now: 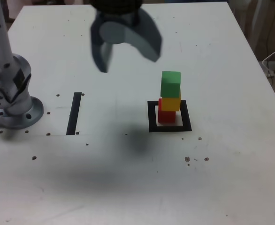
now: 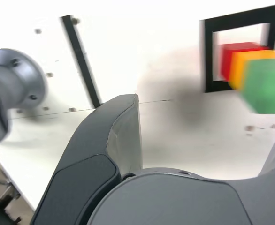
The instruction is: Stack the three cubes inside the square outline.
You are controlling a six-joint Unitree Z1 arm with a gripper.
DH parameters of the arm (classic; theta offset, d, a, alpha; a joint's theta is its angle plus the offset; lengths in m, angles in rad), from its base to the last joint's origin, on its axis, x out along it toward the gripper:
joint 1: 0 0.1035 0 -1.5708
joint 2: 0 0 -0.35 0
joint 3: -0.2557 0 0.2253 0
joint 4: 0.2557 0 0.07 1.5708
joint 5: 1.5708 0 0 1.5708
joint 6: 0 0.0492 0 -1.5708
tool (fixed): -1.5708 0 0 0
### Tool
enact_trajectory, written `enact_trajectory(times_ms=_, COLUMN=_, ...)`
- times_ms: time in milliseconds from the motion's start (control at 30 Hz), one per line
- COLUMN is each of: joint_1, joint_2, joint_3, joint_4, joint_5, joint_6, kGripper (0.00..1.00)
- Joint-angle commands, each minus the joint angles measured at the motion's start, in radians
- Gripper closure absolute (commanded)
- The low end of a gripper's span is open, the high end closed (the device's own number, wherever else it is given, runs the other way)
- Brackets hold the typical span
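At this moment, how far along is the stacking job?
It looks done: the red cube sits inside the square outline, the yellow cube on it, the green cube on top. The gripper is open, empty and apart from the stack. Nothing visible remains.

The dark grey gripper [image 1: 126,49] has two smooth curved fingers [image 1: 147,37]. The round silver metal arm base [image 1: 13,101] has small black screws.

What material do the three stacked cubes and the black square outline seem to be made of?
The green cube, yellow cube and red cube look like matte painted wood or foam: flat colour, no glare; I cannot tell which. The square outline looks like matte black tape or print, lying flat on the white table.
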Motion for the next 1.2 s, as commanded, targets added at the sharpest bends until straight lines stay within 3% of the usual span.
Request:
enact_trajectory(times_ms=0, joint_1=0.0, joint_2=-0.045, joint_3=0.062, joint_4=-0.014, joint_5=-0.003, joint_6=-0.002, kGripper=0.01)
enact_trajectory(times_ms=267, joint_1=0.001, joint_2=-0.112, joint_3=0.292, joint_4=-0.098, joint_5=-0.002, joint_6=0.014, kGripper=0.01)
enact_trajectory(times_ms=633, joint_1=0.013, joint_2=-0.117, joint_3=0.588, joint_4=-0.376, joint_5=0.002, joint_6=0.033, kGripper=0.01)
enact_trajectory(times_ms=1167, joint_1=0.017, joint_2=-0.133, joint_3=0.65, joint_4=-0.469, joint_5=-0.004, joint_6=0.0, kGripper=0.01)
